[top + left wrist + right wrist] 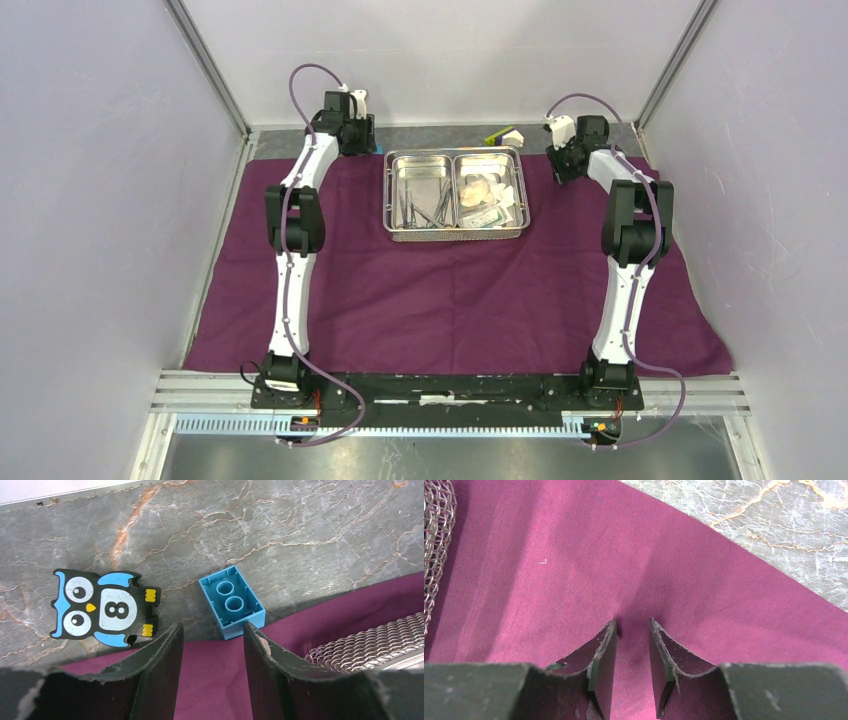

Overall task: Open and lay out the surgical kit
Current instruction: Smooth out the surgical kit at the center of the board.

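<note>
The steel tray (456, 195) is sitting square on the far middle of the purple cloth (450, 320), which is lying spread flat across the table, so the unwrapping looks done and the laying out not yet begun. Its 2 compartments are holding everything: the tweezers and forceps (420, 205) are lying jumbled in the left one, and the gauze and packets (487, 195) are piled in the right one, probably kept apart that way so the metal is not pressing on the soft goods. Nothing printed on the packets is reading clearly from here; they are too small. Either side of the tray the 2 arms are reaching to the cloth's far corners. The left gripper (213, 630) is hovering over the far left edge with its fingers a moderate way apart and nothing between them, the tray's mesh wall just to its right. The right gripper (633, 625) is pointing down at the cloth near the far right edge, fingers only narrowly parted, and I am seeing no fold caught between them; whether the tips are touching the fabric I cannot tell. I am guessing both are placed there to tug or smooth the corners. Beyond the cloth, on the bare marbled table (280, 520), a blue block (231, 601) is lying hollow side up, touching the hem, beside an owl piece (102, 609) showing an 8 on its belly, and a yellow-green and white piece (505, 134) is lying just behind the tray.
</note>
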You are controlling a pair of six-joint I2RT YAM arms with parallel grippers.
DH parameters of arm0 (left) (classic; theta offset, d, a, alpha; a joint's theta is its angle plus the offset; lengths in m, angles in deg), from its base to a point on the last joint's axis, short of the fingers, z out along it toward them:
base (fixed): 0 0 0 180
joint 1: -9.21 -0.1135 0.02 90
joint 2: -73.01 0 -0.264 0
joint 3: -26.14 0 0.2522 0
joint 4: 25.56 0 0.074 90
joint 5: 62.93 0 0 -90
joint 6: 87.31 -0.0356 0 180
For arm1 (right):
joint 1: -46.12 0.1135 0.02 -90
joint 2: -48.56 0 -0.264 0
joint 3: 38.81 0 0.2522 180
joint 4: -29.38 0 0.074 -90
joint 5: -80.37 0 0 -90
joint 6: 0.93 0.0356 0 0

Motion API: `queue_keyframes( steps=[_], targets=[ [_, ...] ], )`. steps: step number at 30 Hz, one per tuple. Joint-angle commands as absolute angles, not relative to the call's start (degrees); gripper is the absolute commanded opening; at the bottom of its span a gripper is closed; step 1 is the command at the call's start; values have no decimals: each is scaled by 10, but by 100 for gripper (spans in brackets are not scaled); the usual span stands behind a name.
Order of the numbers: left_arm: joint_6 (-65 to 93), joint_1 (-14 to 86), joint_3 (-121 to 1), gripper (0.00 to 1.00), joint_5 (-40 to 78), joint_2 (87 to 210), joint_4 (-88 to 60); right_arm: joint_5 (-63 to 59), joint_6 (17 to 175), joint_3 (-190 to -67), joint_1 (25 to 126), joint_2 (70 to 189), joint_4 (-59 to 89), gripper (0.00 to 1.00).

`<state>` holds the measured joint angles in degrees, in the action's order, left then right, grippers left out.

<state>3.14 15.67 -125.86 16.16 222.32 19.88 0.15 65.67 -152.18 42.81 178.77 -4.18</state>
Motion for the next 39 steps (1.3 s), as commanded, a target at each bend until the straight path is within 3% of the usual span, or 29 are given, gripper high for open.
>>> queue_keyframes(
  steps=[1,14,26,29,39],
  targets=[
    [49,156,-1282,55,156,2227,195,-24,651,-1522,423,1776,-54,35],
    [51,155,-1314,54,206,2261,196,-18,655,-1521,423,1780,-56,34],
    [68,157,-1362,62,244,2292,163,-13,663,-1522,423,1781,-58,34],
    [62,158,-1362,69,254,2289,150,-9,666,-1525,423,1779,-58,35],
    [54,152,-1315,99,210,2181,148,-3,667,-1530,423,1733,-59,54]
  ],
)
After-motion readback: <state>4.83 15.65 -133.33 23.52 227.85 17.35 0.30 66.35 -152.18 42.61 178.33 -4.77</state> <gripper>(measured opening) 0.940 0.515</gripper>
